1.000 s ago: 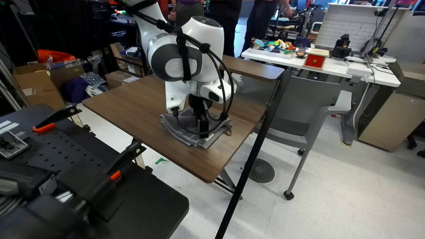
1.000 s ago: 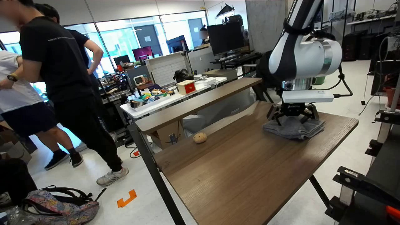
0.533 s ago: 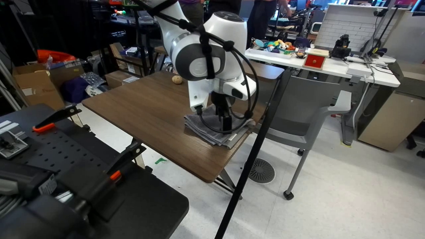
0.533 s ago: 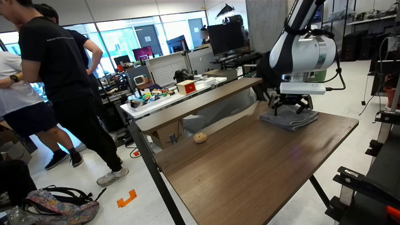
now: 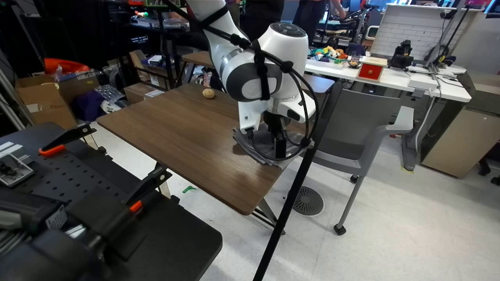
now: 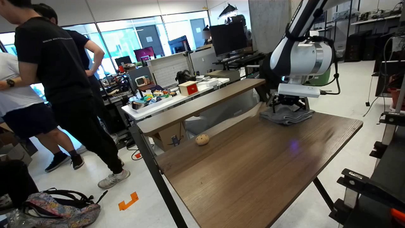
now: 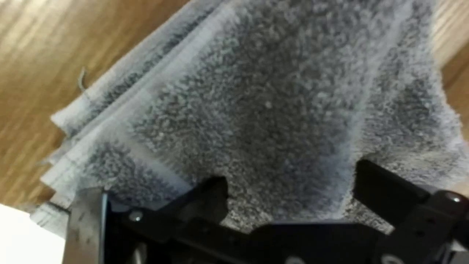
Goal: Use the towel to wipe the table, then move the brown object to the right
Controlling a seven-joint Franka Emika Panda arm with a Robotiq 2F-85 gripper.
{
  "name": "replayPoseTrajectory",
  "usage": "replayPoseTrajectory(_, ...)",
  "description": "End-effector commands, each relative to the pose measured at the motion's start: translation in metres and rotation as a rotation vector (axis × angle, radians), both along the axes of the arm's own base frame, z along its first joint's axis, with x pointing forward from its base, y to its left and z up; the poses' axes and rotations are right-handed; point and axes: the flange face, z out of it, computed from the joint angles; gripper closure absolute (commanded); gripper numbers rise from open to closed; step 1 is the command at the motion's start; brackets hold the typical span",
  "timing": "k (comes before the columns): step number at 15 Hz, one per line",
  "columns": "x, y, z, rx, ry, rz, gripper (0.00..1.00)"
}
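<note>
- The table [image 6: 250, 164] is the biggest thing before us, dark brown and wood-grained, with a shelf [image 6: 202, 104] standing above one long edge.
- The towel [image 6: 286, 117] comes next: grey, folded and rumpled, lying at a short edge, near the corner on the shelf side. In the wrist view we see pale floor [image 7: 25, 238] right by one of its corners, so we judge that it reaches that short edge; whether it overhangs, we cannot tell.
- Over the towel we have the gripper [image 7: 291, 179], jaws spread well apart, with the towel beneath and between them and no pinch that we can see. We take the wiping to be the step in hand. The next move likely calls for steady downward pressure and a drag away from the short edge, lest the towel slip off.
- Smallest is the brown ball [image 6: 202, 139], dark-spotted, near the corner where the shelf-side edge meets the opposite short edge, well apart from the towel. Its turn should follow: we would lift clear, cross over, take hold and carry it right.
</note>
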Motion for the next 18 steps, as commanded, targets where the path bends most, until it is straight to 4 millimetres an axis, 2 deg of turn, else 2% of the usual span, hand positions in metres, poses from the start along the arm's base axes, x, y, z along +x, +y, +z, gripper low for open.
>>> replayPoseTrajectory(1,0.035,0.014,-0.006,0.081,-0.146,-0.014,0.00)
replayPoseTrajectory(3,0.053,0.025,-0.002,0.108,-0.216,-0.016,0.00)
replayPoseTrajectory(6,0.065,0.031,-0.012,0.117,-0.253,-0.007,0.00)
replayPoseTrajectory(8,0.058,0.032,-0.026,0.132,-0.166,-0.033,0.00)
replayPoseTrajectory(10,0.051,0.037,-0.030,0.161,-0.109,-0.012,0.00)
replayPoseTrajectory(13,0.038,0.071,-0.023,0.253,-0.060,0.098,0.00)
replayPoseTrajectory(18,-0.011,0.149,-0.020,0.351,0.020,0.269,0.00)
